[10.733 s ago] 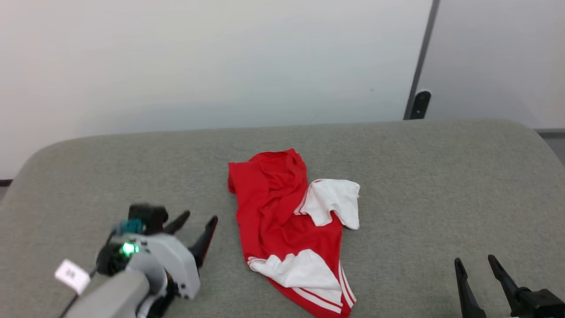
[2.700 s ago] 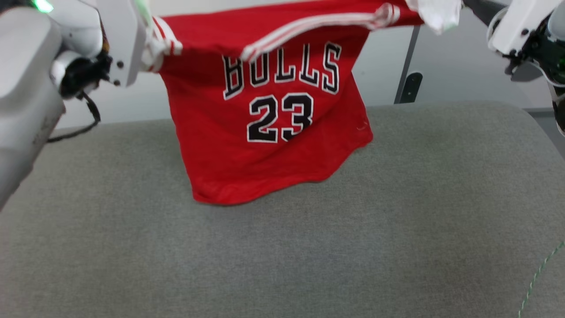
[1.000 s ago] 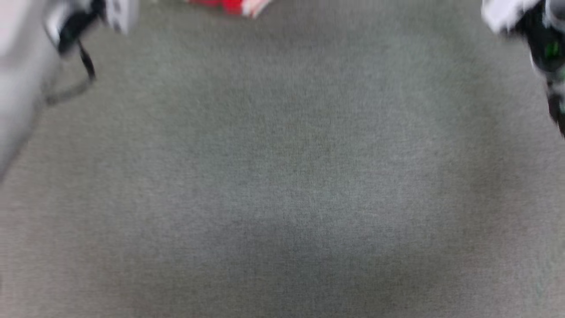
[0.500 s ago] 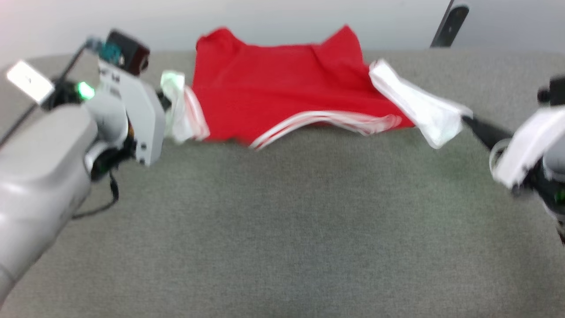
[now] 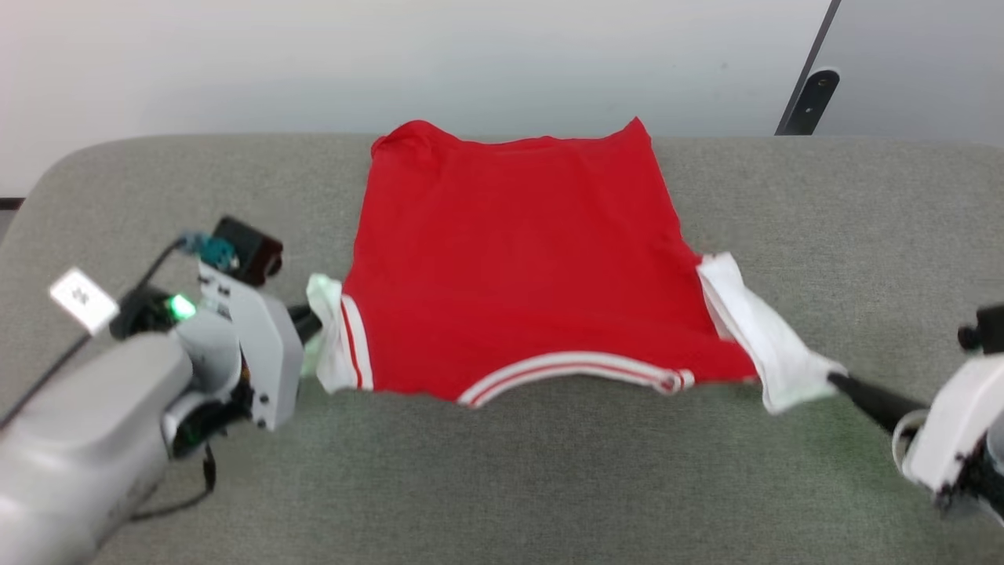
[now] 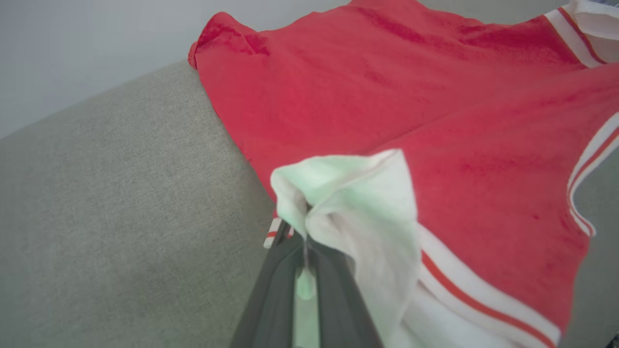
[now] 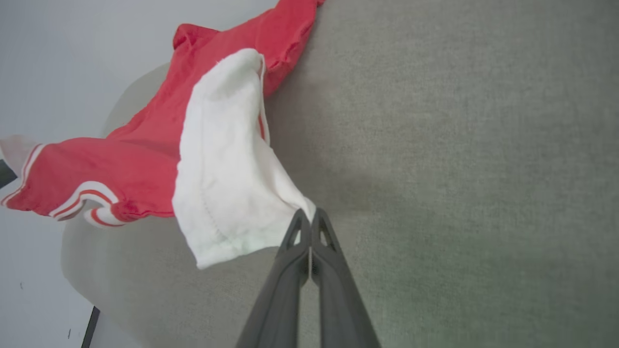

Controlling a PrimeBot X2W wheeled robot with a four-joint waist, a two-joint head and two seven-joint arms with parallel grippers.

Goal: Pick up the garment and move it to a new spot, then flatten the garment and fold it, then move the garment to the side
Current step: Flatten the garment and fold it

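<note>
At the lower left of the head view, the left gripper point(image 5: 311, 328) is seen at the end of its pale grey arm, with a green light lit on the wrist. Its fingers are shown in the left wrist view pressed together on a bunched white sleeve point(image 6: 358, 203), so the left gripper point(image 6: 305, 234) is clamped on the garment point(image 6: 387, 96). At the lower right of the head view, the right gripper point(image 5: 838, 382) is pointed up and to the left, and the tip of the other white sleeve point(image 5: 765, 345) is pinched in it. In the right wrist view the two dark fingers are seen closed flat against each other on that sleeve's corner, at the right gripper point(image 7: 305, 218), and a shadow is cast on the cloth surface beneath the sleeve.

Between the two grippers, across the middle of the head view, the garment point(image 5: 518, 267) is held stretched by its sleeves over a grey padded surface point(image 5: 502, 479). Its near edge is marked by a curved red-and-white striped neckline point(image 5: 565, 367). A plain red side is turned upward, and the body is spread away toward the top of the frame, where the hem is laid at the far edge of the surface. One far corner is seen folded over in the left wrist view.

Beyond the surface, a pale wall point(image 5: 392, 63) is seen, and a dark post point(image 5: 808, 102) at the upper right.
</note>
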